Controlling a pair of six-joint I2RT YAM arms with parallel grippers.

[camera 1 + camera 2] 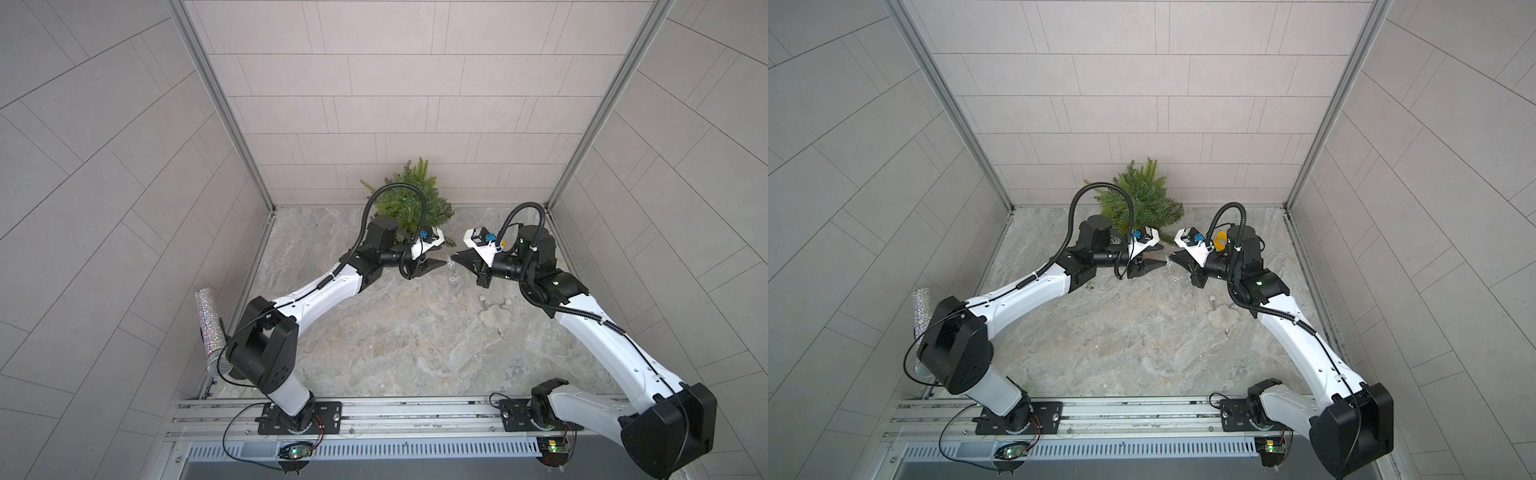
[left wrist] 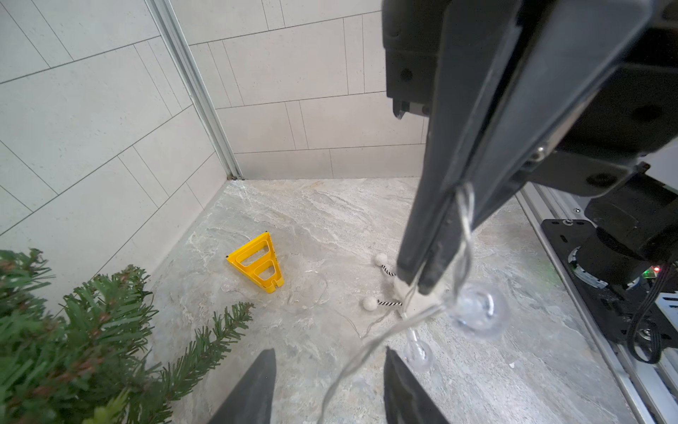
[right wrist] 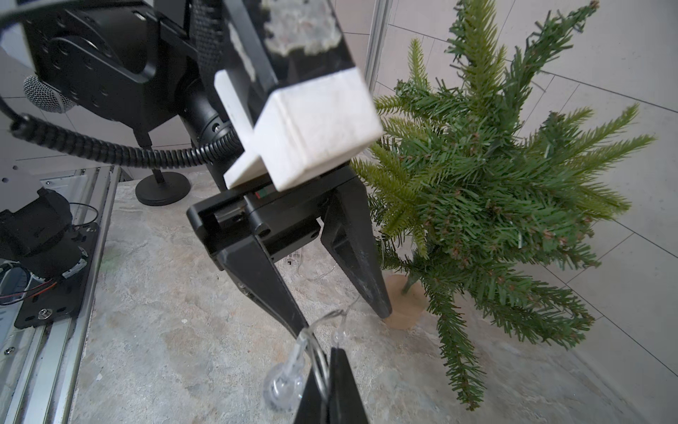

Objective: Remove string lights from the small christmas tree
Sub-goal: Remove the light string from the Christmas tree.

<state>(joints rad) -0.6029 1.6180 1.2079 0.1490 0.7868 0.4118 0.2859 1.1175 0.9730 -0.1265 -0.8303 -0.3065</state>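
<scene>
The small christmas tree (image 1: pixel 409 199) (image 1: pixel 1138 199) stands on its tan base (image 3: pixel 405 308) against the back wall. The string lights (image 2: pixel 477 304) are a thin clear wire with round bulbs, hanging between the two grippers just in front of the tree. My right gripper (image 3: pixel 337 352) (image 2: pixel 416 284) is shut on the wire, and a bulb (image 3: pixel 282 385) dangles beside its tip. My left gripper (image 2: pixel 330 350) (image 3: pixel 345 321) faces it, tips almost touching, open, with the wire running through the gap between its fingers. More wire lies loose on the floor.
A yellow triangular frame (image 2: pixel 257 264) lies near the right wall. A white fluffy toy (image 1: pixel 494 316) with springs sits under the right arm. A glittery microphone (image 1: pixel 210 328) on a stand is at the left wall. Tiled walls close three sides.
</scene>
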